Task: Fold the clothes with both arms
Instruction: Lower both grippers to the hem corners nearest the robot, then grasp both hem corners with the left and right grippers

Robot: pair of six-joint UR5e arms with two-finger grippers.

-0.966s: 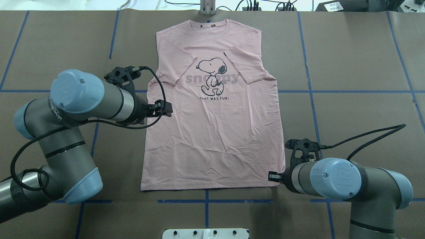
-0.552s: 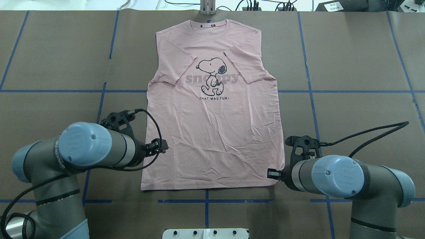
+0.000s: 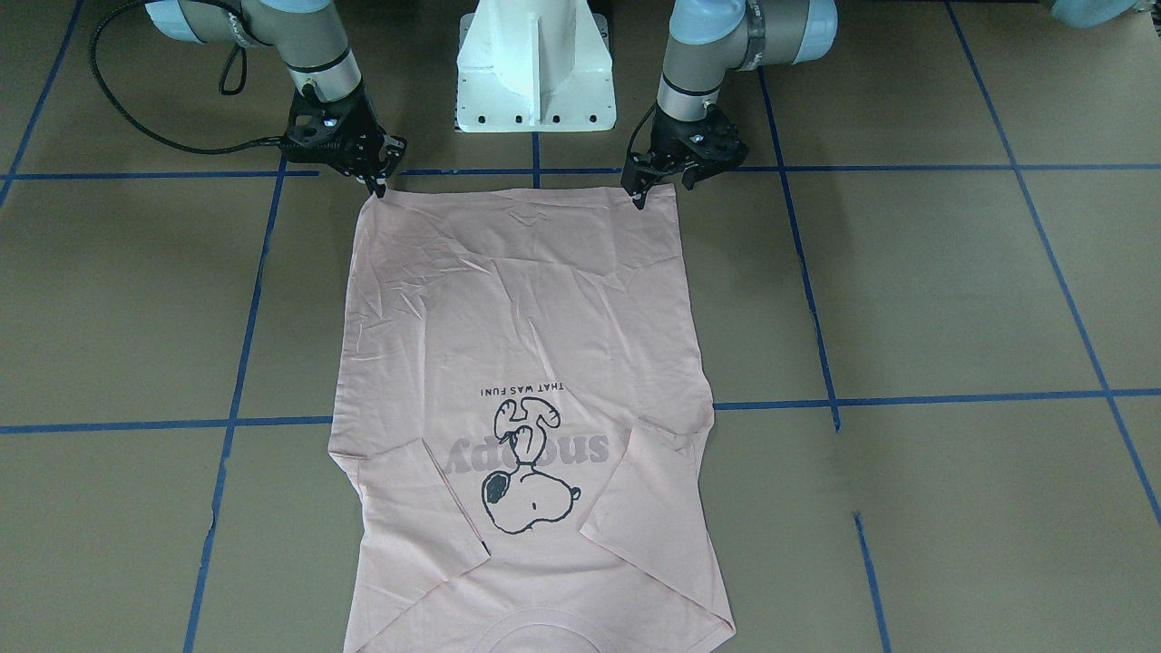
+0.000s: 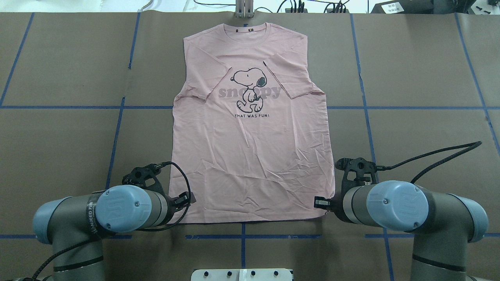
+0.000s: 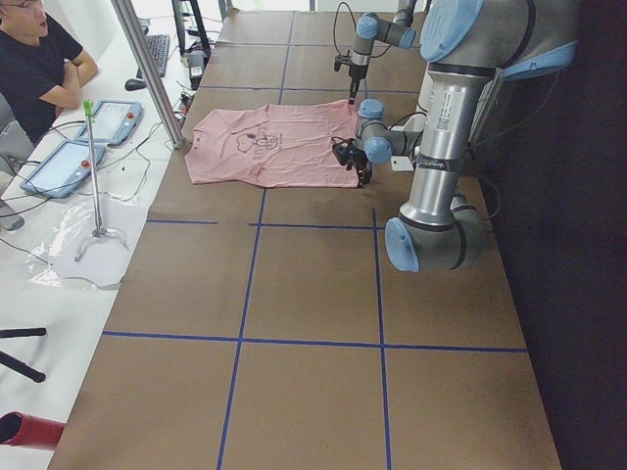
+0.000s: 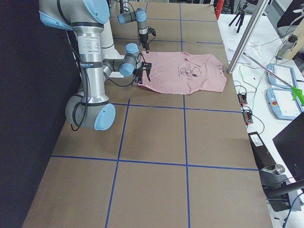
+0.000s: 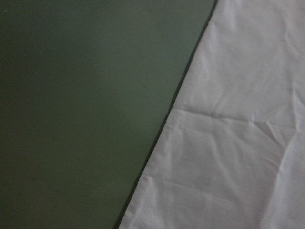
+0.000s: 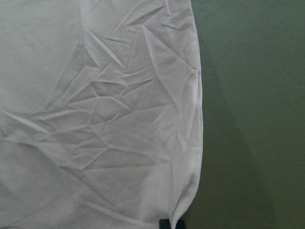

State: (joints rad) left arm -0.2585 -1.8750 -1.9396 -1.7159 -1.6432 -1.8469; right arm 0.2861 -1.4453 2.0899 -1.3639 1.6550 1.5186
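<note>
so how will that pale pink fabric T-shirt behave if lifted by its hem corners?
Likely floppy: the pale pink T-shirt lies flat with fine creases, so it should sag between the left hand and right hand. Probably light, being thin. The sleeves folded inward may fall open.

The fingertips of the left gripper [image 4: 186,200] are largely hidden beneath its own arm in the overhead view, as are those of the right gripper [image 4: 321,203]. In the right wrist view two dark fingertips are seen, cut off by the bottom edge. The collar of the T-shirt [image 3: 508,299], far from both grippers, is cropped in the front-facing view. The left wrist view is blurred.
</note>
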